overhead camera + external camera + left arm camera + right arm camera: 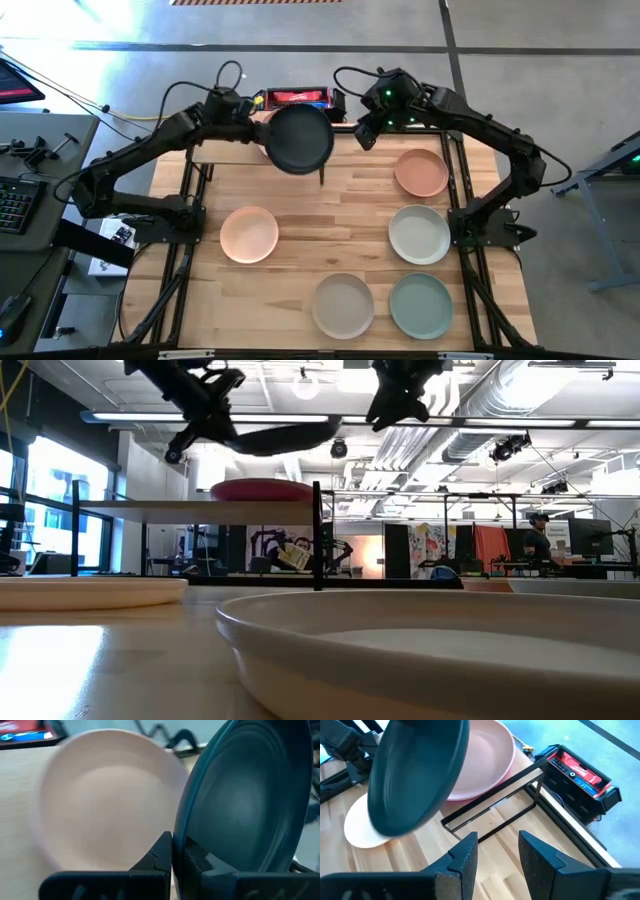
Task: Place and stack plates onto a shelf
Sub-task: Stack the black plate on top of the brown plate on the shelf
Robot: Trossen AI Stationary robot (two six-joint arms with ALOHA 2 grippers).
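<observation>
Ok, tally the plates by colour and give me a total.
charcoal plate: 1
pink plate: 1
orange plate: 1
peach plate: 1
off-white plate: 1
beige plate: 1
sage green plate: 1
Total in view: 7

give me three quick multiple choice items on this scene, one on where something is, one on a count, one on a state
1. Where is the charcoal plate?
A. flat on the tabletop
B. held in the air over the shelf
C. under the sage green plate

2. How many plates lie on the tabletop in the high view?
A. two
B. five
C. eight

3. What state is the right tool in?
A. open and empty
B. shut on the pink plate
C. shut on the shelf

Answers:
1 B: the left tool pinches its rim, and the low view shows it above the shelf.
2 B: peach, orange, off-white, beige and sage green.
3 A: the right wrist view shows a gap between its fingers, nothing in it.
</observation>
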